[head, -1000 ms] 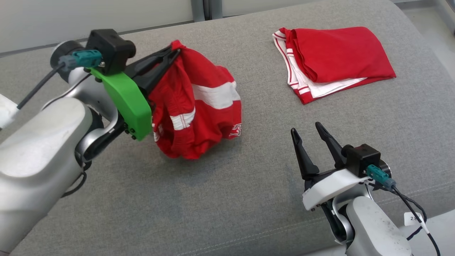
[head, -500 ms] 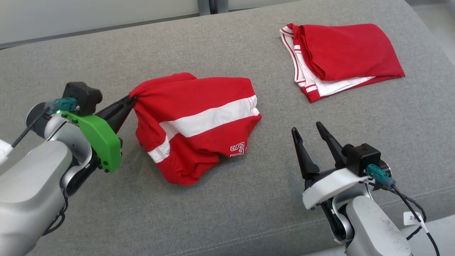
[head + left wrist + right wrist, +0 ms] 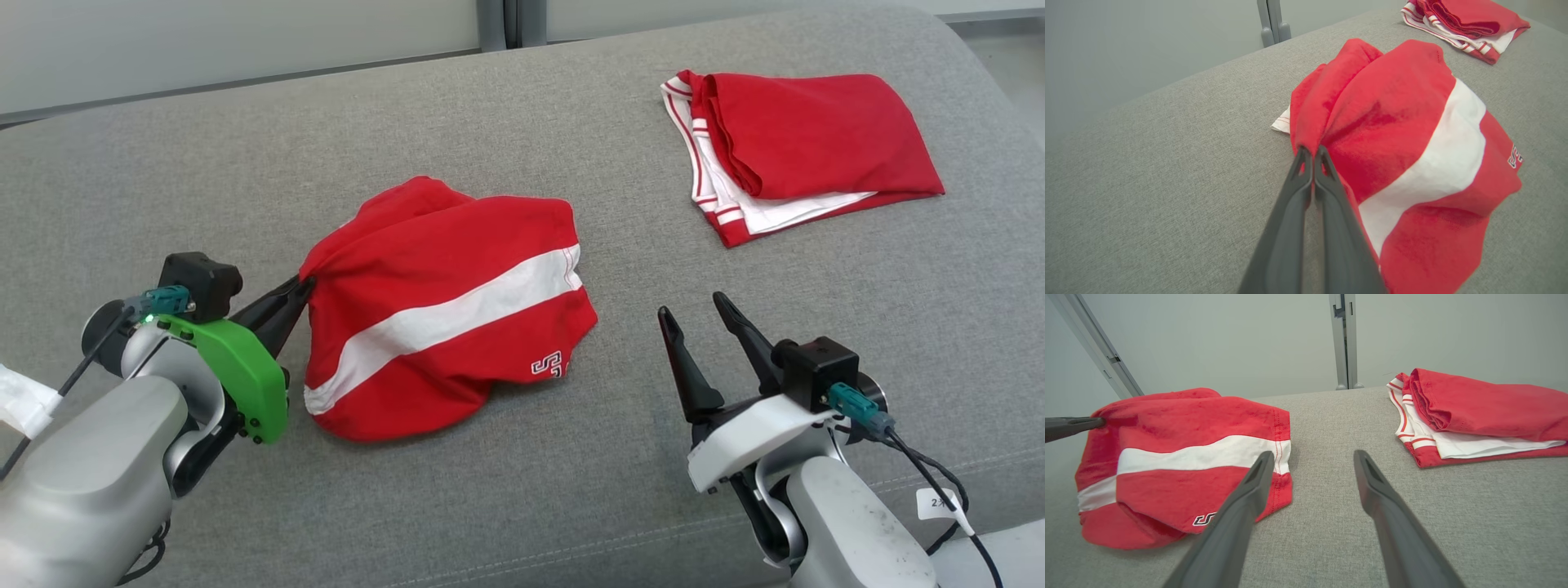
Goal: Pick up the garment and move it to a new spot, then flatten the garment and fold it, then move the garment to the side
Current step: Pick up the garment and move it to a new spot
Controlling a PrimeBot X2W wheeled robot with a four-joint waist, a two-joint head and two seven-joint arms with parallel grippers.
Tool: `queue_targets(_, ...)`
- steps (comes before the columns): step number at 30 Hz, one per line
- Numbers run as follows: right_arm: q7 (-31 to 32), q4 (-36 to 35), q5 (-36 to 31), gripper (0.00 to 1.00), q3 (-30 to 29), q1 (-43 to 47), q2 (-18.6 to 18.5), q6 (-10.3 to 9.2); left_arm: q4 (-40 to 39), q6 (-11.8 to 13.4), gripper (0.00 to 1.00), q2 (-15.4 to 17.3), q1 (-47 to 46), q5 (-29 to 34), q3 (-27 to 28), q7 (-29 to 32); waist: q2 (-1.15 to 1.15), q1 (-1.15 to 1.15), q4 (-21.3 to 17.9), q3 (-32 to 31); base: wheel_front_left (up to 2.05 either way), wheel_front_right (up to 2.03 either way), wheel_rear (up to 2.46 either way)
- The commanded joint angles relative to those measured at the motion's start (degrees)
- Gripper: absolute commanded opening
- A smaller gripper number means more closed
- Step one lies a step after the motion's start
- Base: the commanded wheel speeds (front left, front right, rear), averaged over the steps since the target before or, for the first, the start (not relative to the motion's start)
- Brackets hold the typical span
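Observation:
The garment (image 3: pixel 445 314) is red with a white stripe and small lettering; it lies bunched on the grey cushion (image 3: pixel 522 490) at centre left. My left gripper (image 3: pixel 304 286) is shut on its left edge, and the left wrist view shows the fingertips (image 3: pixel 1309 153) pinching a red fold of the garment (image 3: pixel 1412 134). My right gripper (image 3: pixel 692 307) stands open, right of the garment and apart from it. In the right wrist view the garment (image 3: pixel 1184 465) lies left of the open fingers (image 3: pixel 1249 486), with the left gripper's tip (image 3: pixel 1075 425) at its upper left corner.
A second red and white garment (image 3: pixel 804 147), folded, rests at the back right of the cushion, also seen as a folded pile (image 3: pixel 1474 416) in the right wrist view. A pale wall with a grey metal post (image 3: pixel 1343 339) stands behind the cushion's far edge.
My left gripper has come down and back toward me with the garment, which went from hanging to lying spread on the cushion. The head camera shifted slightly. My right gripper stays open in place.

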Motion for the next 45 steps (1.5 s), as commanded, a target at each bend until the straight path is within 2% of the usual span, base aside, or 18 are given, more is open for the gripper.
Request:
queue_targets(1,-0.24,0.24,0.31,1.0,0.05,-0.06,-0.29,-0.02,0.49,-0.07,1.0,-0.44,0.83,-0.61,-0.26,-1.07,0.0,0.0,0.12,-0.25,0.0,0.0,0.0)
queue_targets(8,-0.24,0.49,0.57,1.0,-0.1,0.92,-0.83,-0.02,3.05,-0.09,1.0,-1.48,1.53,-1.74,-0.79,-4.65,0.0,0.0,1.11,-1.52,0.0,0.0,0.0)
queue_targets(14,-0.24,0.55,0.85,1.0,0.0,1.85,-0.86,-0.02,2.55,0.26,1.0,-0.73,3.22,-0.96,3.35,-5.95,0.0,0.0,2.22,-3.13,0.0,0.0,0.0)
queue_targets(18,-0.23,0.38,1.05,1.0,-0.09,2.73,-1.11,-0.02,-2.46,2.61,1.0,-0.71,6.84,2.23,12.24,-5.93,0.0,0.0,3.09,-3.97,0.0,0.0,0.0)
queue_targets(21,-0.24,0.16,1.11,1.0,-0.21,2.76,-1.28,-0.02,-7.52,6.28,1.0,-1.28,10.99,6.72,20.46,-5.95,0.0,0.0,3.54,-4.43,0.0,0.0,0.0)
queue_targets(24,-0.24,0.07,1.11,1.0,-0.44,2.96,-1.48,-0.02,-12.71,9.13,1.0,-2.91,17.12,12.18,27.19,-5.95,0.0,0.0,3.92,-5.05,0.0,0.0,0.0)
queue_targets(27,-0.24,-0.08,1.09,1.0,-0.55,3.21,-1.62,-0.02,-16.41,10.73,1.0,-4.33,22.35,16.79,32.01,-5.96,0.0,0.0,4.27,-5.75,0.0,0.0,0.0)
queue_targets(28,-0.24,-0.19,1.14,1.0,-0.88,3.43,-1.83,-0.02,-18.32,11.66,1.0,-5.75,25.76,18.97,34.99,-5.96,0.0,0.0,4.46,-6.23,0.0,0.0,0.0)
queue_targets(35,-0.24,-0.58,1.18,1.0,-2.62,4.02,-2.79,-0.02,-23.7,13.41,1.0,-9.85,35.86,25.69,43.24,-5.97,0.0,0.0,4.94,-7.63,0.0,0.0,0.0)
queue_targets(45,-0.24,-1.17,0.73,1.0,-4.54,5.45,-2.83,-0.02,-29.42,14.49,1.0,-14.89,46.16,31.3,53.74,-5.97,0.0,0.0,5.61,-9.1,0.0,0.0,0.0)
